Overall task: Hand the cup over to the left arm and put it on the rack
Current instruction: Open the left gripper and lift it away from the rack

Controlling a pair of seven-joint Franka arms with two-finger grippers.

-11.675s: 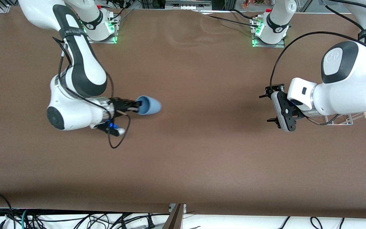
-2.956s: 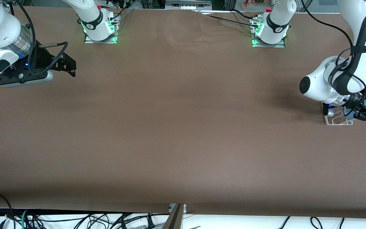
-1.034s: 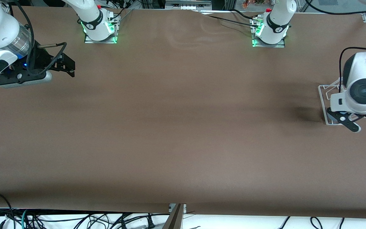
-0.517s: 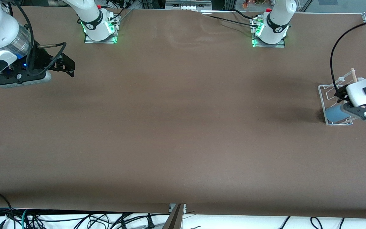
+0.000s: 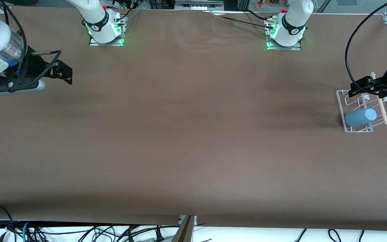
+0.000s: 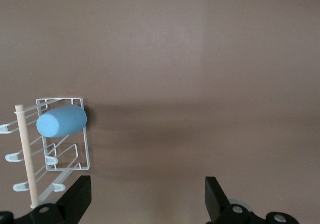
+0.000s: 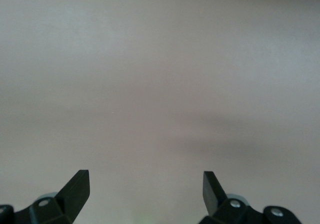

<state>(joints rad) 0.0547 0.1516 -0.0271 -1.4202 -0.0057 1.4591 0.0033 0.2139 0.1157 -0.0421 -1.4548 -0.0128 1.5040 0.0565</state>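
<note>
Front view: cup (image 5: 360, 117) in rack (image 5: 342, 108), apart from left gripper (image 5: 364, 85)

A broad desk (image 5: 186, 134) covered in a matte brown sheet fills nearly the whole front view. Faint ripples (image 5: 197, 40) crease the sheet near its farther edge. Two metal base plates (image 5: 106, 41) (image 5: 283, 45) glow green at that edge. Soft, even light from above leaves a diffuse shadow (image 5: 314, 116) toward the left arm's end. Along the nearer edge, a pale floor (image 5: 254, 235) carries tangled black cables (image 5: 79, 232); a grey post (image 5: 187, 228) meets the desk's rim there.
</note>
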